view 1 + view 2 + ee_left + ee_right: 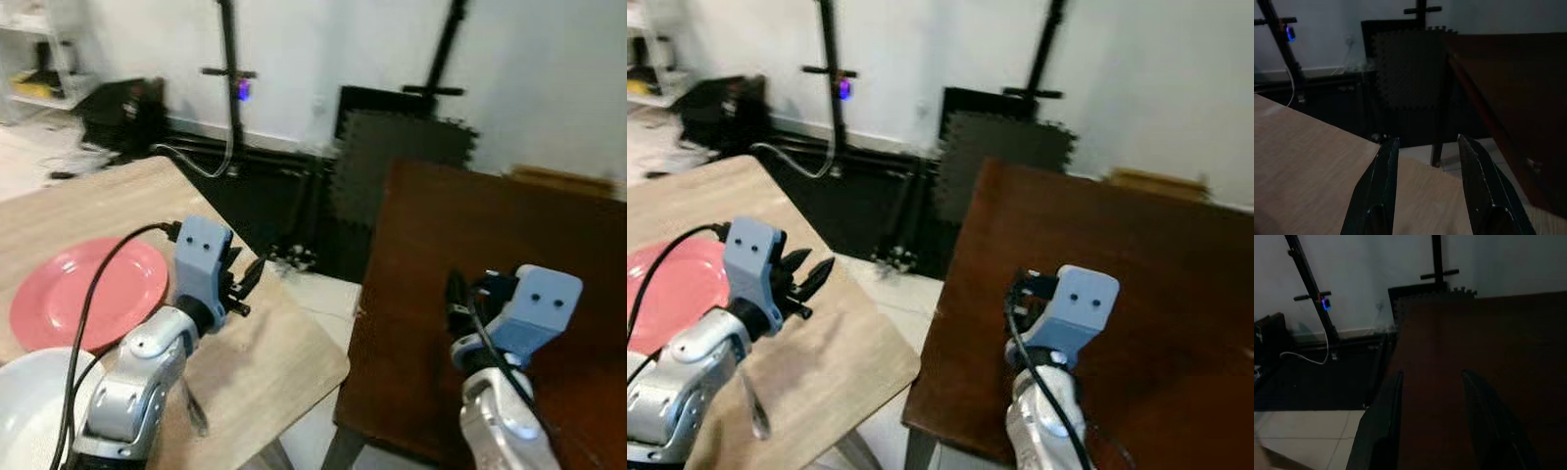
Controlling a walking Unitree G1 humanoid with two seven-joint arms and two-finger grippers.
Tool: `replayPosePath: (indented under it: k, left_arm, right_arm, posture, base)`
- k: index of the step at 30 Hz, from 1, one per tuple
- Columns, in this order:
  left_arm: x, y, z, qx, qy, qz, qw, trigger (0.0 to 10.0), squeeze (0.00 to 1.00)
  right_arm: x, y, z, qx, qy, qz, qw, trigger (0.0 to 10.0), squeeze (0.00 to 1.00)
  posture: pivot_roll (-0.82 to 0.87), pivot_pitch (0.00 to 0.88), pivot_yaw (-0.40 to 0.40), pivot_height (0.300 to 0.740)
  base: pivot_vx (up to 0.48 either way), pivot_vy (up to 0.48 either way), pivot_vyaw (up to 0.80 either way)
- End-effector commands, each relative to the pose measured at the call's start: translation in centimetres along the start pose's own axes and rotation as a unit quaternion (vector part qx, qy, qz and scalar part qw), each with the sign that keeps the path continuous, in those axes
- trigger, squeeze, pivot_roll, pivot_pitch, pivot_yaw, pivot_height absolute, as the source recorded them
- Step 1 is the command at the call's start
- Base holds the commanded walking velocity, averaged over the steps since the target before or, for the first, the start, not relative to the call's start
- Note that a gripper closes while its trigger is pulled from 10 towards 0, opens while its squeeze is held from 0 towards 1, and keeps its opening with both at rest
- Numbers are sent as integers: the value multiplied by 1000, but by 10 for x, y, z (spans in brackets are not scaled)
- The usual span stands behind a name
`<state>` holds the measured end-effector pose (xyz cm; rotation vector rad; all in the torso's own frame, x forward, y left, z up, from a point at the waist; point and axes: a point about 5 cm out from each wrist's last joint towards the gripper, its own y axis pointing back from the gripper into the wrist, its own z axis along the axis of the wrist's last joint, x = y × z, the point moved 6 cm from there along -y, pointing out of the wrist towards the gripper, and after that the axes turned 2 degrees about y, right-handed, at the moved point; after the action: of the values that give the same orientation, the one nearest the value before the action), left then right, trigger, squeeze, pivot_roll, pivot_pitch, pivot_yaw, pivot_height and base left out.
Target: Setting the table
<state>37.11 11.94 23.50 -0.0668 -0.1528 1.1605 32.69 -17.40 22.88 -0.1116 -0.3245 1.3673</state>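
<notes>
Barely started, I'd say: the pink plate [88,291] and what looked like a white bowl [34,406] sat on the light counter [265,362], the dark counter [490,255] bare. Left end effector [247,284] and right end effector [1430,382] both hovered open, holding nothing.

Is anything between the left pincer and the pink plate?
Nothing visible. The left pincer, open and empty, hovers over the light table; the pink plate lies on the same table toward the robot's left, with bare wood between. The arm's own black cable crosses over the plate.
</notes>
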Motion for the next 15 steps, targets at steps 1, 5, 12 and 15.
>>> replayPosePath:
  k: [1,5,12,15]
  left_arm:
    - [-1,1,-8,14,4,0,1000,10000,0]
    - [-2,1,-9,16,0,-1,1000,10000,0]
    - [-2,0,-10,19,-8,-3,1000,10000,0]
    - [-2,0,-8,16,-14,-1,1000,10000,0]
  right_arm:
    - [-8,1,-4,8,3,-12,1000,10000,0]
    - [-9,1,-4,8,4,-15,1000,10000,0]
    - [-9,1,-4,7,12,-16,1000,10000,0]
    - [-8,1,-3,6,13,-14,1000,10000,0]
  posture:
    - [23,68,29,740]
    - [22,68,29,740]
    - [23,68,29,740]
    - [23,71,30,740]
  base:
    - [0,0,-800]
    - [0,0,-328]
    - [0,0,0]
    - [0,0,0]
